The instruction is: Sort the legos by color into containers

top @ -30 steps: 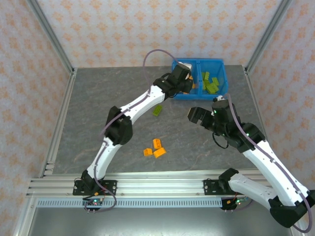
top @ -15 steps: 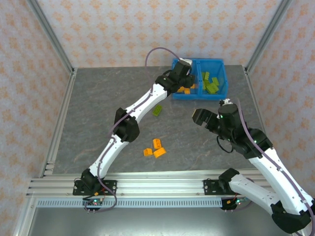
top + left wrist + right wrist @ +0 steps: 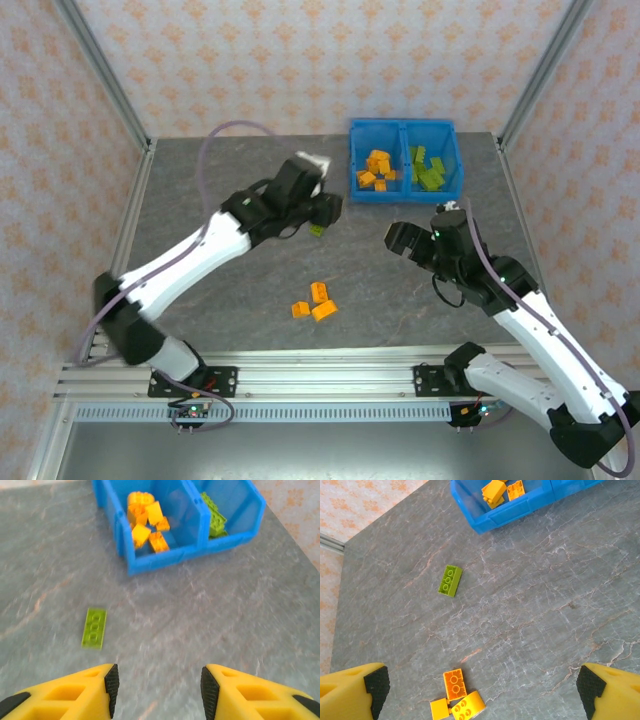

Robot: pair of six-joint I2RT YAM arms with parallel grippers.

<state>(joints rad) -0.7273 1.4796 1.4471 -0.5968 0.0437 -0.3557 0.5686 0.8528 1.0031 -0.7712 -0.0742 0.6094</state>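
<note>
Nearest to us, a small cluster of orange bricks [image 3: 313,303] lies on the table [image 3: 200,200]. There are three of them as far as we can tell, touching one another and not yet sorted. Just beyond and to the right, the right gripper [image 3: 482,687] hangs above bare surface with its jaws spread wide and nothing between them. Farther on, left of centre, a single lime green brick [image 3: 94,628] lies flat, apart from the bin [image 3: 385,194]. The left gripper [image 3: 157,685] hovers near it, jaws parted to a moderate gap and empty. The blue bin stands at the back, just right of centre: its left compartment [image 3: 175,510] holds a heap of orange pieces, its right compartment [image 3: 232,502] a heap of green ones. We judge the sorting mostly done, with these four loose pieces left, the orange ones for the left side and the green one for the right.

The table is a grey, marbled sheet. An aluminium rail [image 3: 300,380] runs along its near edge and slanted metal posts [image 3: 100,70] rise at the sides. The walls [image 3: 250,60] beyond carry a pale peach floral pattern.
</note>
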